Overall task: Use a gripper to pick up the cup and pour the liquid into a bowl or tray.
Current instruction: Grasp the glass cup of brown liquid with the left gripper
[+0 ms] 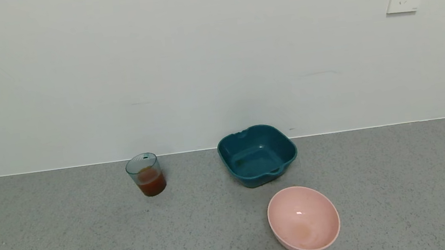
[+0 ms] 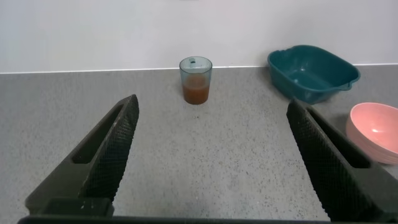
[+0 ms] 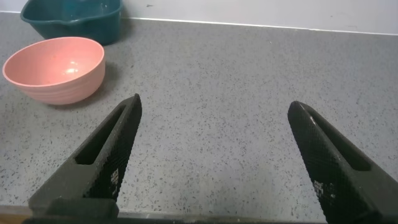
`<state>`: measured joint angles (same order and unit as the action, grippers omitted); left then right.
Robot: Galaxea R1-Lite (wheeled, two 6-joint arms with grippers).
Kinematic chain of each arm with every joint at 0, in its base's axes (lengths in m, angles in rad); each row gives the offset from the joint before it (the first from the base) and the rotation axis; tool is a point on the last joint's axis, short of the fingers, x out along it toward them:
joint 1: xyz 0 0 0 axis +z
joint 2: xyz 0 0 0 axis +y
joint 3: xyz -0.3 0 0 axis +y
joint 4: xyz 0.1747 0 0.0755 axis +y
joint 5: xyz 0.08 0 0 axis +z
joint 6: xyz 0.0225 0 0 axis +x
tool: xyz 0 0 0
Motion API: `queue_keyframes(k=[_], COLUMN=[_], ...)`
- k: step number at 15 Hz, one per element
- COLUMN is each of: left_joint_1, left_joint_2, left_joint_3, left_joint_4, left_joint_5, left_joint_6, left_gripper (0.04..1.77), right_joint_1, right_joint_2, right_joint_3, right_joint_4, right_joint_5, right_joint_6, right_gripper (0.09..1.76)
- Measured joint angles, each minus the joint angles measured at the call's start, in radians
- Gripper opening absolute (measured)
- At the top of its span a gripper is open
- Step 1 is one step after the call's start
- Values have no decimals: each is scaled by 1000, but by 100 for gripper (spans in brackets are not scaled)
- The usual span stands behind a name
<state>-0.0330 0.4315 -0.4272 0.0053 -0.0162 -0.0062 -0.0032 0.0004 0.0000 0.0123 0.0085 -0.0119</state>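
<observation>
while both pincers gape empty, cup (image 1: 146,175) stands alone; teal tray (image 1: 257,154) near, pink bowl (image 1: 303,219) beside.

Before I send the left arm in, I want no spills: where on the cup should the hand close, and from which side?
Grip the cup around its ribbed wall, probably just above the reddish-brown liquid, coming in level from the robot's side. It stands upright with an open top and free counter in front. The left hand is open and already faces it.
</observation>
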Motion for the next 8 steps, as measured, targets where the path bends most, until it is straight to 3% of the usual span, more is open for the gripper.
queue_keyframes(k=[5,8], left_joint_1=[-1,-3], left_joint_2=[294,448], left_joint_3=[-107,-180], left_joint_4=[-141,-157], left_joint_5=[-3,-58], left_joint_6=[28,24], left_gripper=[172,172], right_joint_1=[0,0], right_joint_2=[0,0], right_joint_3=[0,0], right_joint_4=[-1,-2], right_joint_5=[0,-1], right_joint_6=[2,3], right_gripper=[171,171])
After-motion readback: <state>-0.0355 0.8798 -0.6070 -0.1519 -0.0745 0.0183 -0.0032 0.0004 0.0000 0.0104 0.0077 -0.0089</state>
